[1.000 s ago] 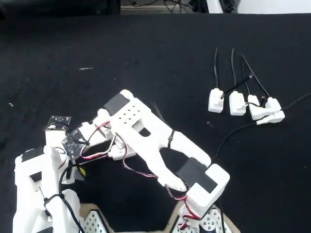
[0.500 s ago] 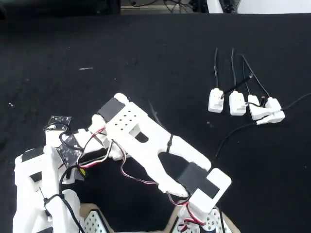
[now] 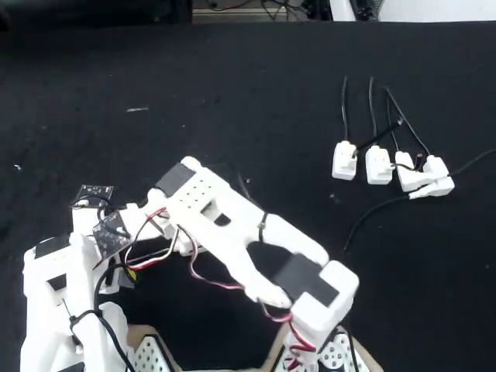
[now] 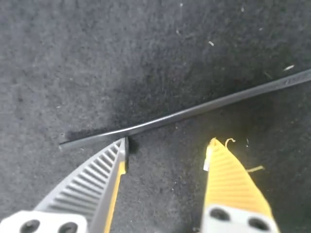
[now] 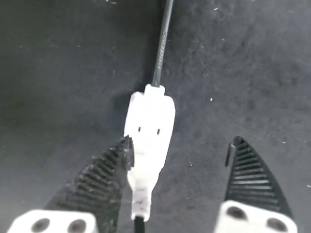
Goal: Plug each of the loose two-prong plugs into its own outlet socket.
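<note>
Closest in, the right claw (image 5: pixel 181 143) sits spread wide over a white plug (image 5: pixel 150 121) lying flat on the tabletop (image 5: pixel 58 58). The plug hugs one ribbed finger (image 5: pixel 104 170) with a gap to the other, so my guess is it's lined up for a pinch, just off-centre. Cord (image 5: pixel 163 43) leaves both ends, so I can't tell if it's already mated to something. The left claw (image 4: pixel 167 142) is apart too and empty, one tip touching a thin black cable (image 4: pixel 194 110), probably just parked. The high view hides all that under the two arms (image 3: pixel 232 225) bunched at 7 o'clock, but it adds the row of white plugs and sockets (image 3: pixel 380 164) far out at 3 o'clock.
</note>
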